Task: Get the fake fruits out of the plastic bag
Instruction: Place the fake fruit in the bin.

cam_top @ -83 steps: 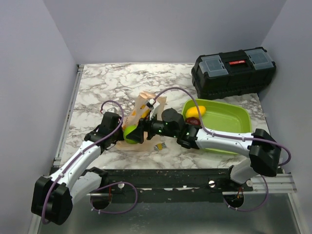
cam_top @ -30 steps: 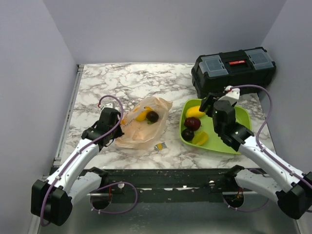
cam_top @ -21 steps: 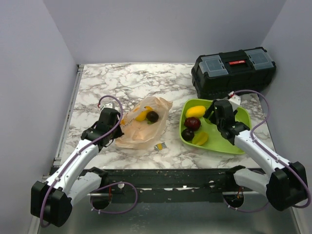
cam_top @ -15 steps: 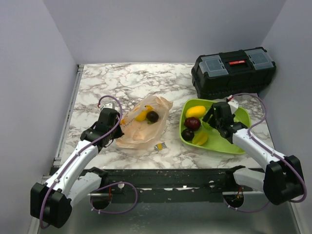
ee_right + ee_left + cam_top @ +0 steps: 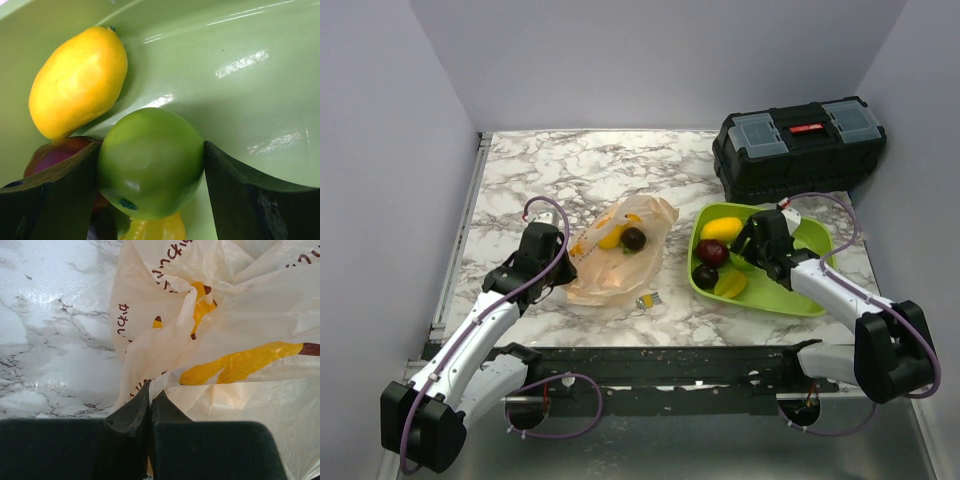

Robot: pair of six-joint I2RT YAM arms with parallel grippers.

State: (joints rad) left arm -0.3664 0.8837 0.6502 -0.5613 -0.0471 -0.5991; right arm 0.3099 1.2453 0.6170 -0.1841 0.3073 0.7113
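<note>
The peach-orange plastic bag [image 5: 605, 272] lies on the marble table with a yellow fruit [image 5: 611, 238] and a dark round fruit [image 5: 633, 239] at its open far end. My left gripper [image 5: 560, 263] is shut on the bag's left edge; in the left wrist view the closed tips [image 5: 150, 390] pinch a fold of the bag [image 5: 225, 315]. My right gripper [image 5: 747, 252] is low inside the green tray [image 5: 800, 270], shut on the green apple [image 5: 150, 162]. The apple is hidden under the gripper in the top view.
The tray holds a yellow oval fruit [image 5: 722, 229] [image 5: 77, 82], a dark red one [image 5: 711, 252] [image 5: 55, 152], a darker one [image 5: 704, 276] and another yellow one [image 5: 730, 284]. A black toolbox [image 5: 798, 145] stands behind the tray. A small yellow-and-grey clip [image 5: 647, 300] lies near the bag.
My right gripper has carried the green apple from the bag over to the tray and lowered it among the fruits there. My left gripper has stayed pinched on the bag.
</note>
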